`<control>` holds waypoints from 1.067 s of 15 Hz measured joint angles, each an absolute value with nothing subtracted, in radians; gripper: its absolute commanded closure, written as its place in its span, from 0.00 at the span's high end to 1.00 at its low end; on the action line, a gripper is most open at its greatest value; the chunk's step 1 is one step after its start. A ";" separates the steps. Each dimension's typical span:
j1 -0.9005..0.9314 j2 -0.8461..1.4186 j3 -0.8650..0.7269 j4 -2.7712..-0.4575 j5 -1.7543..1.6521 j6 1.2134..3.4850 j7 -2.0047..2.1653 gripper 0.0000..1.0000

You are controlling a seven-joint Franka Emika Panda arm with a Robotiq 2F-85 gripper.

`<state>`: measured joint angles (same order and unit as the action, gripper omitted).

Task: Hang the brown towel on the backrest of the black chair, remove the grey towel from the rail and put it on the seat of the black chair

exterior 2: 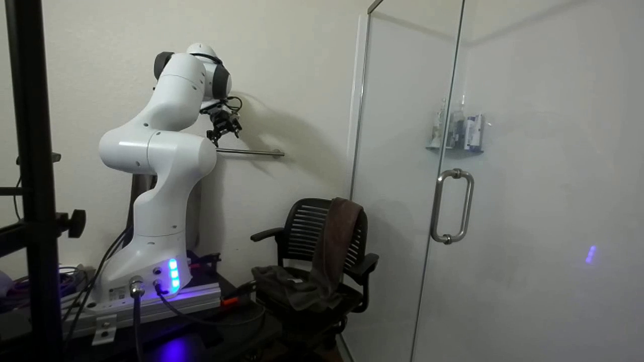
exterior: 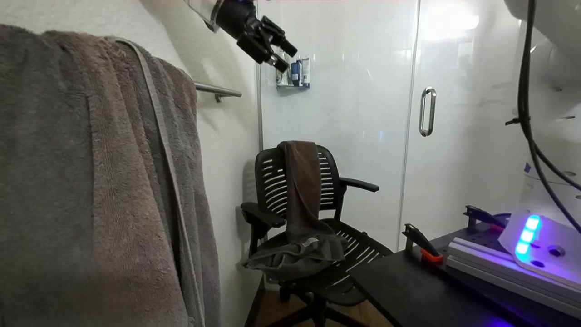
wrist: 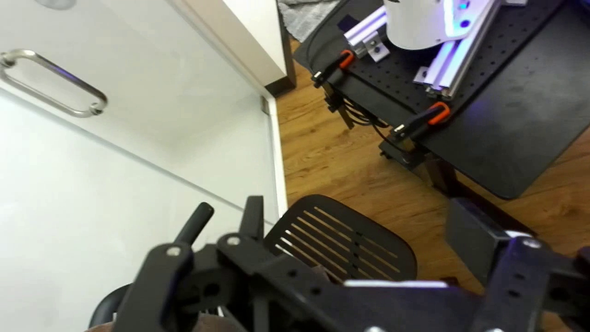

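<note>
One black chair (exterior: 338, 290), with one slatted backrest (exterior: 272, 181), one seat (exterior: 365, 254) and two armrests (exterior: 358, 184), stands near one black desk (wrist: 511, 133). One brown towel (exterior: 303, 181) is draped over the top of the backrest and runs down to the seat. There lies a rumpled dark grey cloth (exterior: 290, 263) bearing one white label (exterior: 311, 241); whether it is a separate piece or the towel's own end cannot be told. One large grey towel (exterior: 136, 181) hangs in thick folds over one metal rail (exterior: 219, 89). Two clamps (wrist: 440, 113) with orange parts sit at the desk's edge; one shelf (exterior: 292, 86) carries several bottles (exterior: 296, 72), too small to count.

One arm (exterior 2: 171, 100) rises from its base (exterior 2: 146, 254), which shows three lit segments (exterior 2: 174, 274), bends back at the shoulder and climbs to a high crest. Below this crest the end effector (exterior: 286, 58) points obliquely downward, higher than the rail in both exterior views. Its two fingers (wrist: 252, 216) stand wide apart; in the wrist view the seat lies below, between them.
</note>
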<state>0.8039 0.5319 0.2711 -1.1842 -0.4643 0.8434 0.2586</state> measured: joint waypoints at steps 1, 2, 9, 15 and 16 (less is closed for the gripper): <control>0.836 0.531 0.270 -1.168 -0.513 0.809 0.259 1.00; 0.866 0.530 0.269 -1.154 -0.565 0.785 0.259 1.00; 1.080 0.530 0.243 -1.071 -0.865 0.742 0.397 1.00; 1.177 0.489 0.270 -1.111 -0.918 0.840 0.705 1.00; 1.183 0.457 0.284 -1.151 -0.916 0.865 0.764 1.00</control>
